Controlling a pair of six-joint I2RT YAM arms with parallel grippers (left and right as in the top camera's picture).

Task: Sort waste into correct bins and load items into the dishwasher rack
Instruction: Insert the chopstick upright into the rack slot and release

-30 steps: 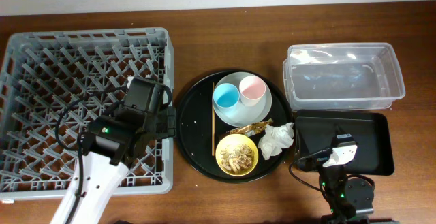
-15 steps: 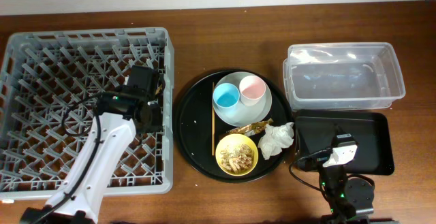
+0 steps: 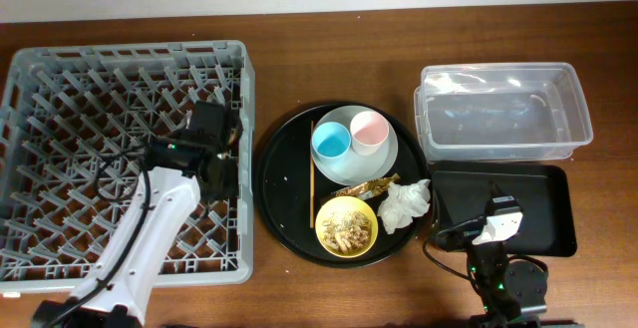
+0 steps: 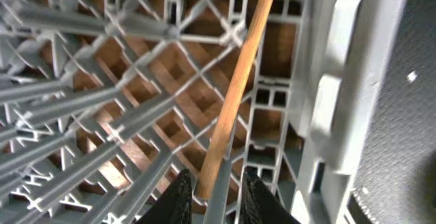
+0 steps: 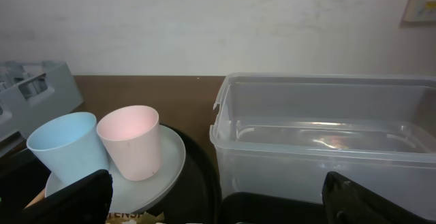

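Note:
My left gripper (image 4: 214, 193) (image 3: 224, 147) reaches down into the right side of the grey dishwasher rack (image 3: 60, 69). Its fingers are closing on the low end of a wooden chopstick (image 4: 238, 81), a rack rib beside it. The other chopstick (image 3: 312, 173) lies on the round tray. A blue cup (image 3: 331, 142) and a pink cup (image 3: 369, 129) stand on the plate (image 3: 384, 161). The yellow bowl (image 3: 347, 225) holds food scraps. Gold foil (image 3: 369, 184) and white tissue (image 3: 405, 203) lie beside it. My right gripper (image 5: 218, 210) (image 3: 493, 223) is open and empty.
The round black tray (image 3: 284, 178) sits between the rack and the bins. The clear tub (image 3: 503, 112) stands at the back right, with the shallow black tray (image 3: 543, 208) in front of it. My right arm rests over that tray's left part.
My left arm has moved down at the rack's right edge. Its jaws have closed in from wide open. The right arm has not moved.

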